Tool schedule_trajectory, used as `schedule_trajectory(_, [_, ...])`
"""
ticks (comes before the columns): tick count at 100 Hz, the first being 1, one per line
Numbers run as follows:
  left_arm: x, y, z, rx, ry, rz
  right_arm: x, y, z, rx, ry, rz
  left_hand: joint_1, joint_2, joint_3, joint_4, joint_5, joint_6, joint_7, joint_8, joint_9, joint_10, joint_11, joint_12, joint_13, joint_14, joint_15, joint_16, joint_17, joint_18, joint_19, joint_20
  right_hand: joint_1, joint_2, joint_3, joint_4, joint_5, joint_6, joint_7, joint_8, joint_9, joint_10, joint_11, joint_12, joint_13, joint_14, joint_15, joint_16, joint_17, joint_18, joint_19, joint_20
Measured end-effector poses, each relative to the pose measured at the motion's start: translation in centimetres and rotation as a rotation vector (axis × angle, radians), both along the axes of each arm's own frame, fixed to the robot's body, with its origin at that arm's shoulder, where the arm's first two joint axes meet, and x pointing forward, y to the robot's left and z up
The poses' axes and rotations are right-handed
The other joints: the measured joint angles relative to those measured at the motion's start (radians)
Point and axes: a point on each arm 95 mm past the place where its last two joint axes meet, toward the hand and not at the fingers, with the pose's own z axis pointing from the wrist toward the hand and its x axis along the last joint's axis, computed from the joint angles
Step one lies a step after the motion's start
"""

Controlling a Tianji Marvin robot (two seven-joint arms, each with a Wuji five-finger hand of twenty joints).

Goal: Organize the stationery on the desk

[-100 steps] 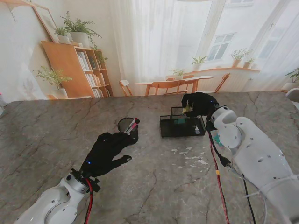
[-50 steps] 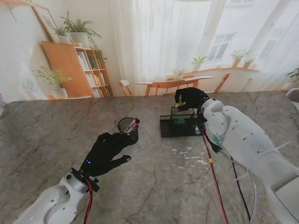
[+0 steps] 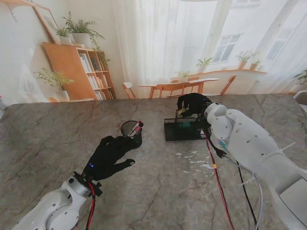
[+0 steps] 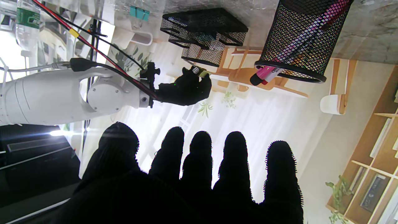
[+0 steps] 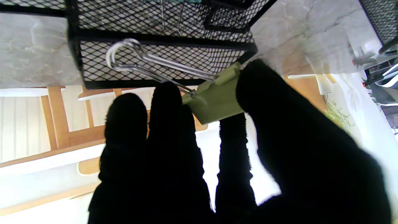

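We work over a grey stone-patterned table point(image 3: 158, 191), and the black mesh tray point(image 3: 187, 129) serves as our landmark for everything on it.

Our right arm point(image 3: 254, 153) reaches across the table on the right of the tray and ends at its far side. Our left arm point(image 3: 53, 211) comes up from the near left corner, well apart from the tray.

Our left hand point(image 3: 111, 152) lies low over the table to the left of the tray and nearer to us. Its fingers point(image 4: 200, 155) are spread apart and straight, and they hold nothing.

Our right hand point(image 3: 192, 103) hangs over the far edge of the tray. Its thumb and fingers point(image 5: 164, 124) are clamped on a green binder clip point(image 5: 217, 98), whose wire handles point toward the tray's mesh wall.

A round mesh pen cup point(image 3: 132, 130) stands to the left of the tray, just beyond our left hand's fingertips. A pink marker point(image 4: 279, 59) leans inside it, its cap end sticking past the rim.

Inside the tray we see something teal point(image 3: 184, 124), but we cannot tell what it is. Small white scraps point(image 3: 194, 160) lie scattered on the table on the near side of the tray.

In the left wrist view, a teal clip lies on the table beside the tray.
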Motion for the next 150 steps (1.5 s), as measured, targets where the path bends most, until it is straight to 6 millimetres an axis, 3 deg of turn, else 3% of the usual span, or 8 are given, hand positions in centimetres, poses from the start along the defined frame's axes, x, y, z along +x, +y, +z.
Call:
schedule_trajectory(25, [0.1, 0.0, 0.0, 0.003, 0.005, -0.001, 0.2, -0.1, -0.2, -0.014, 0.021, 0.006, 0.0, 0.0, 0.0, 0.0, 0.0, 0.0, 0.0, 0.0, 0.0, 0.0, 0.0, 0.0, 0.0, 0.0, 0.0, 0.0, 0.0, 0.0, 0.0, 0.0, 0.022, 0.029, -0.025, 0.0, 0.021, -0.011, -0.055, 0.0, 0.007, 0.0, -0.065, -0.001, 0.001, -0.001, -0.016, 0.0, -0.016, 0.0, 0.0, 0.0])
schedule_trajectory(49, [0.1, 0.0, 0.0, 0.003, 0.006, 0.0, 0.1, 0.0, -0.3, -0.036, 0.038, 0.028, 0.0, 0.0, 0.0, 0.0, 0.0, 0.0, 0.0, 0.0, 0.001, 0.0, 0.0, 0.0, 0.0, 0.0, 0.0, 0.0, 0.0, 0.0, 0.0, 0.0, 0.034, 0.061, -0.019, 0.001, 0.044, -0.053, -0.207, 0.034, -0.017, -0.009, -0.121, 0.001, -0.052, 0.001, 0.003, 0.026, -0.1, 0.013, 0.031, 0.031])
schedule_trajectory(67, [0.1, 0.0, 0.0, 0.003, 0.006, 0.0, 0.1, 0.0, -0.2, -0.06, 0.043, 0.038, 0.0, 0.0, 0.0, 0.0, 0.0, 0.0, 0.0, 0.0, 0.001, 0.0, 0.0, 0.0, 0.001, 0.0, 0.0, 0.0, 0.0, 0.0, 0.0, 0.0, 0.034, 0.102, 0.008, 0.025, 0.015, -0.053, -0.357, 0.12, -0.154, -0.053, -0.041, -0.022, -0.107, -0.006, 0.076, 0.028, -0.145, 0.025, 0.064, 0.063])
schedule_trajectory(87, [0.1, 0.0, -0.1, 0.003, 0.007, -0.001, 0.0, -0.2, 0.0, -0.079, 0.042, 0.042, 0.0, 0.0, 0.0, 0.0, 0.0, 0.0, 0.0, 0.0, 0.011, 0.0, 0.003, 0.001, 0.011, 0.0, 0.002, 0.0, 0.001, 0.0, 0.0, 0.0, 0.031, 0.143, 0.028, 0.049, -0.046, -0.047, -0.426, 0.132, -0.216, -0.104, 0.011, -0.046, -0.142, -0.014, 0.101, 0.045, -0.177, 0.029, 0.076, 0.074])
schedule_trajectory(89, [0.2, 0.0, -0.1, 0.003, 0.007, -0.001, 0.0, -0.2, 0.1, -0.081, 0.042, 0.042, 0.0, 0.0, 0.0, 0.0, 0.0, 0.0, 0.0, 0.0, 0.011, 0.0, 0.003, 0.001, 0.011, 0.0, 0.002, 0.0, 0.001, 0.0, 0.0, 0.0, 0.031, 0.143, 0.028, 0.07, -0.047, -0.047, -0.412, 0.132, -0.229, -0.105, 0.011, -0.046, -0.154, -0.014, 0.104, 0.047, -0.184, 0.029, 0.076, 0.074])
schedule_trajectory(105, [0.2, 0.0, -0.1, 0.003, 0.008, -0.001, -0.1, -0.5, 0.3, -0.098, 0.045, 0.048, 0.0, 0.0, 0.0, 0.0, 0.0, 0.0, 0.0, 0.0, 0.011, 0.0, 0.003, 0.001, 0.011, 0.0, 0.002, 0.0, 0.001, 0.0, 0.0, 0.0, -0.005, 0.172, 0.046, 0.121, -0.089, -0.027, -0.468, 0.132, -0.28, -0.105, 0.012, -0.046, -0.206, -0.016, 0.111, 0.071, -0.226, 0.044, 0.078, 0.086])
schedule_trajectory(131, [0.2, 0.0, -0.2, 0.002, 0.01, -0.002, -0.5, -1.0, 0.7, -0.107, 0.04, 0.049, 0.0, 0.0, 0.0, 0.0, 0.0, 0.0, 0.0, 0.0, 0.011, 0.0, 0.003, 0.001, 0.011, 0.0, 0.002, 0.0, 0.001, 0.0, 0.0, 0.0, -0.043, 0.175, 0.046, 0.121, -0.133, -0.012, -0.504, 0.133, -0.343, -0.101, 0.01, -0.057, -0.302, -0.012, 0.086, 0.08, -0.351, 0.068, 0.078, 0.098])
schedule_trajectory(150, [0.2, -0.1, -0.2, 0.001, 0.012, -0.005, -1.0, -1.6, 1.2, -0.065, 0.013, 0.038, 0.0, 0.0, 0.0, 0.0, 0.0, 0.0, 0.0, 0.0, 0.011, 0.0, 0.003, 0.001, 0.011, 0.0, 0.002, 0.0, 0.001, 0.0, 0.0, 0.0, -0.126, 0.304, -0.079, 0.13, -0.119, -0.012, -0.518, 0.158, -0.292, -0.088, 0.013, -0.057, -0.382, 0.019, 0.009, 0.086, -0.505, 0.093, 0.012, 0.1])
